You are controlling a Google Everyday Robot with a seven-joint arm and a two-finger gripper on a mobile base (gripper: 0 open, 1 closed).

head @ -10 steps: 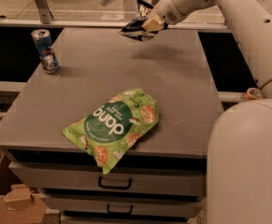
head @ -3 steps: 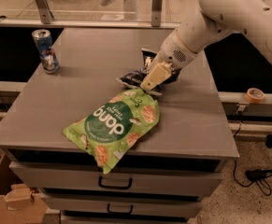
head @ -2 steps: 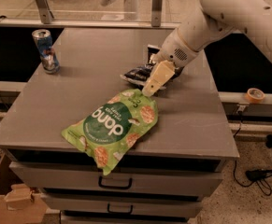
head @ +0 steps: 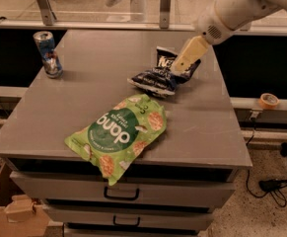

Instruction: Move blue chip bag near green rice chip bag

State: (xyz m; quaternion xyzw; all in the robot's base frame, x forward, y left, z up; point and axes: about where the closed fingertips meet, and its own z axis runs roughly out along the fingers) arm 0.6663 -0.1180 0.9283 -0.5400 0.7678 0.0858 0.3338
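The blue chip bag [head: 155, 78], dark navy and crumpled with white lettering, lies on the grey table [head: 84, 107] right of centre. The green rice chip bag [head: 119, 131] lies flat toward the front edge, its top corner a short gap below the blue bag. My gripper [head: 181, 67] reaches down from the upper right and sits at the blue bag's right end, overlapping it. It no longer grips the bag.
A blue-and-silver drink can [head: 48, 54] stands upright at the table's back left. Drawers [head: 121, 194] sit under the table front. A tape roll [head: 269, 100] lies on a ledge to the right. A cardboard box [head: 15, 211] and cables [head: 276, 186] are on the floor.
The gripper carried the blue bag from the back edge down to the middle, next to the green bag. Since 0.7 s ago the gripper has shifted up and right, and more of the bag shows.
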